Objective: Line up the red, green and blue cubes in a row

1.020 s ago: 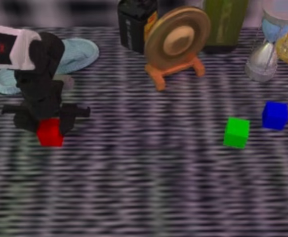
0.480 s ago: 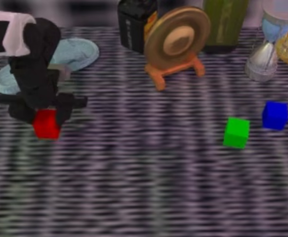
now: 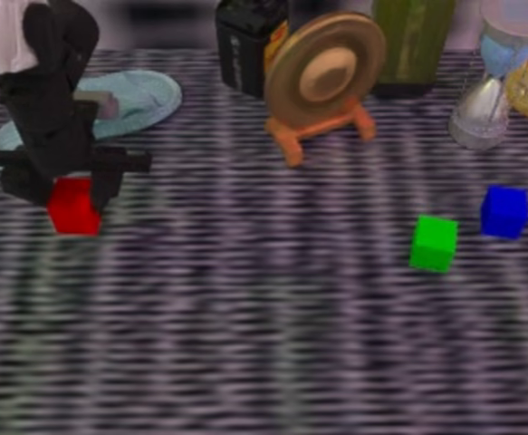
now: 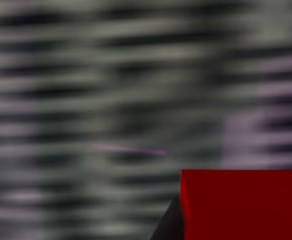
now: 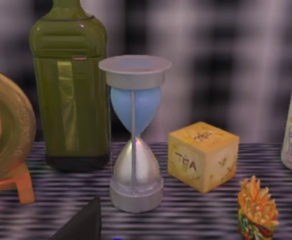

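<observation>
Top view: the left gripper (image 3: 72,186), at the table's left just in front of a pale blue slipper (image 3: 132,98), is clamped on the small bright red cube (image 3: 73,207), presumably to carry it toward the bright green cube (image 3: 434,243) and deep blue cube (image 3: 504,211), which sit near each other at the right. Left wrist view: the red cube (image 4: 243,204) fills one corner, consistent with a grasp. Right wrist view: the parked right arm faces a blue-and-silver hourglass (image 5: 134,135); its finger state cannot be told.

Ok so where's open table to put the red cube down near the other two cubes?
The wide bare stretch between the red cube, held in the left gripper, and the green cube is free, as is the whole near edge. Crowded: the far edge, with bottle, hourglass and round stand. The blue cube sits right of green.
</observation>
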Tool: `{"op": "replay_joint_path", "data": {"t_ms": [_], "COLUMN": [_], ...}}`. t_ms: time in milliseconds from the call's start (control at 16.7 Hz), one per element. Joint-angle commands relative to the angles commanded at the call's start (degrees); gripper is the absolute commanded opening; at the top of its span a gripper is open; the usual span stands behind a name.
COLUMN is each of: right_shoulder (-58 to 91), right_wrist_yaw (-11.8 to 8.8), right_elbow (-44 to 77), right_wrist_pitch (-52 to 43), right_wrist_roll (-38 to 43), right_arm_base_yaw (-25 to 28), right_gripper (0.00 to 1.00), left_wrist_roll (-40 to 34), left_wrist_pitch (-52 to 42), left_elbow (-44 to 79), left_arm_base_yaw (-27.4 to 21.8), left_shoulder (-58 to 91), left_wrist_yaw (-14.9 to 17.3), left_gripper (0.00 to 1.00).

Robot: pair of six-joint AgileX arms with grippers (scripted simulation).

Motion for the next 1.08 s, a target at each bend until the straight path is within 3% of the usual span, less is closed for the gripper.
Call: {"op": "replay_joint_path", "data": {"t_ms": [240,780,1080], "right_shoulder": [0.0,0.0,0.0], "right_wrist_yaw": [0.0,0.0,0.0], "right_elbow": [0.0,0.0,0.0], "right_wrist_pitch": [0.0,0.0,0.0], "right_wrist_roll": [0.0,0.0,0.0], "right_arm_base_yaw": [0.0,0.0,0.0], "right_gripper": [1.0,1.0,1.0], "left_wrist_roll": [-4.05,-32.62,-35.51], "left_wrist_pitch": [0.13,1.62,2.13], "left_elbow": [-2.17,-17.56,-19.7], "left_arm_base_yaw": [-3.94,-27.79,-30.63], "left_shoulder": [-1.89,-15.36,-17.62], "left_wrist_yaw": [-0.17,-1.01,-1.18], "left_gripper": [0.0,0.0,0.0]}}
